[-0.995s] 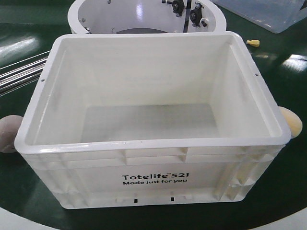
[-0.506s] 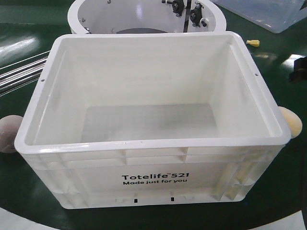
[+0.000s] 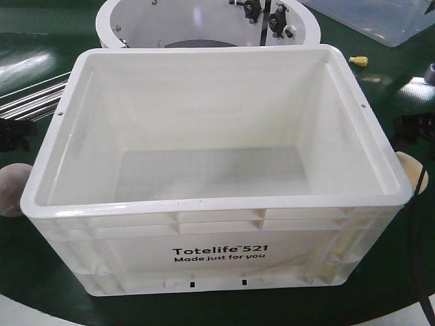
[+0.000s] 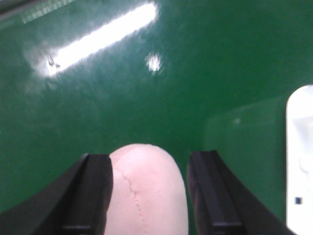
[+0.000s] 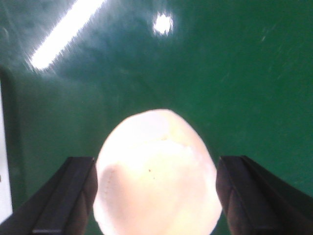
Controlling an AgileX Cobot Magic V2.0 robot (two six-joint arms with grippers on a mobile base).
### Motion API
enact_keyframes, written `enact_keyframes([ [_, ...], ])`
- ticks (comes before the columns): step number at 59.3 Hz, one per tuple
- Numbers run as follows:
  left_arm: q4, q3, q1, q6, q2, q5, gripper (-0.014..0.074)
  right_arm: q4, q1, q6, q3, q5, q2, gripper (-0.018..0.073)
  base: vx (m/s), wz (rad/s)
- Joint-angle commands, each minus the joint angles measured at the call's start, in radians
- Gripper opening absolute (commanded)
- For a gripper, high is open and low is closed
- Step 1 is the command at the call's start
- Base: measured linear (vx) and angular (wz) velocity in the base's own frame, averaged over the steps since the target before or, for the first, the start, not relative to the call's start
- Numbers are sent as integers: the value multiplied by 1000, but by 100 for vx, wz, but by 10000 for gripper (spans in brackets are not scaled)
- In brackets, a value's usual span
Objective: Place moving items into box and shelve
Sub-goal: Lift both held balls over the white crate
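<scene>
The box [image 3: 217,234], a white crate printed "Totelife 521", stands empty in the middle of the green surface. The dull pink ball [image 3: 9,190] lies by its left side, and the pale yellow ball [image 3: 411,166] by its right side. My left gripper [image 3: 16,133] hangs over the pink ball. In the left wrist view this ball [image 4: 146,191] sits between the open fingers of the left gripper [image 4: 149,156], against the left finger with a gap at the right one. My right gripper [image 3: 416,126] is over the yellow ball [image 5: 156,171], which sits between the open fingers of the right gripper [image 5: 156,159].
A white round drum [image 3: 109,24] stands behind the box. A blue bin [image 3: 380,20] is at the back right, with a small yellow cap [image 3: 359,61] near it. Metal rods [image 3: 30,102] lie at the left. The box's corner [image 4: 301,161] shows beside the left gripper.
Both grippers have come into the front view. The right one moved down over the yellow ball and partly covers it; the left one appeared above the pink ball.
</scene>
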Motion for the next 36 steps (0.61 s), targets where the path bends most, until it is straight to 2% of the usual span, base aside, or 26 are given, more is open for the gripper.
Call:
enact_keyframes([
  [1, -17, -31, 0, 11, -7, -13, 468, 9, -4, -11, -31, -21, -28, 567, 0, 0],
  [19, -17, -31, 0, 83, 57, 91, 468, 14, -4, -11, -31, -46, 23, 567, 0, 0],
  [36, -14, -31, 0, 134, 122, 109, 462, 46, -4, -10, -31, -53, 141, 548, 0, 0],
])
